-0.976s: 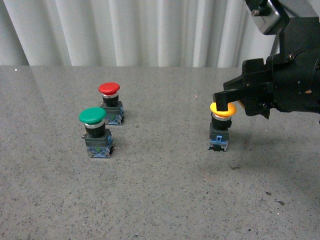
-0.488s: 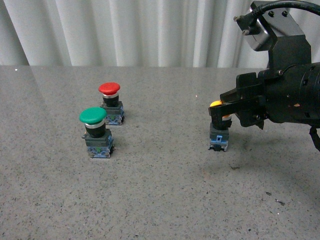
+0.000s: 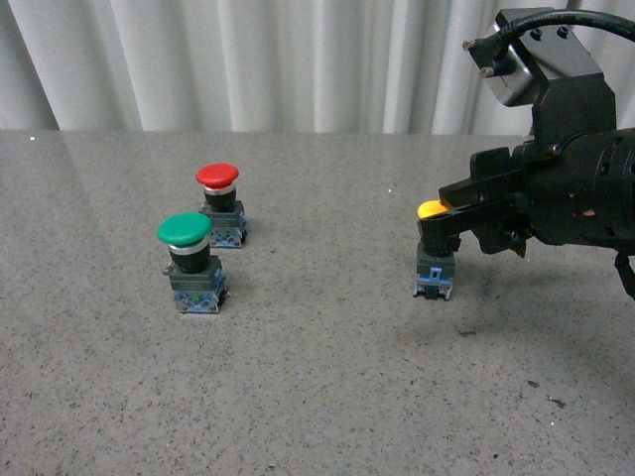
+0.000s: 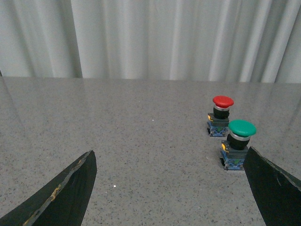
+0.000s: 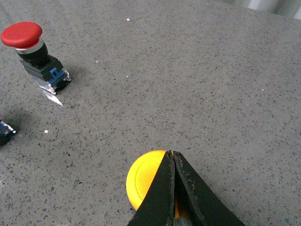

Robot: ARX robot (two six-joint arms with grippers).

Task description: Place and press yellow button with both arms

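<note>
Looks like a robotics lab test bench: grey speckled tabletop [image 3: 298, 397], white pleated curtain [image 3: 298, 59] screening off the back, and industrial push-buttons standing on it: a red button [image 3: 218, 203], a green button [image 3: 189, 260], a yellow button [image 3: 435, 270].

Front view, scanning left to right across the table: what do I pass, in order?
green button → red button → yellow button → bulk of the right arm
</note>
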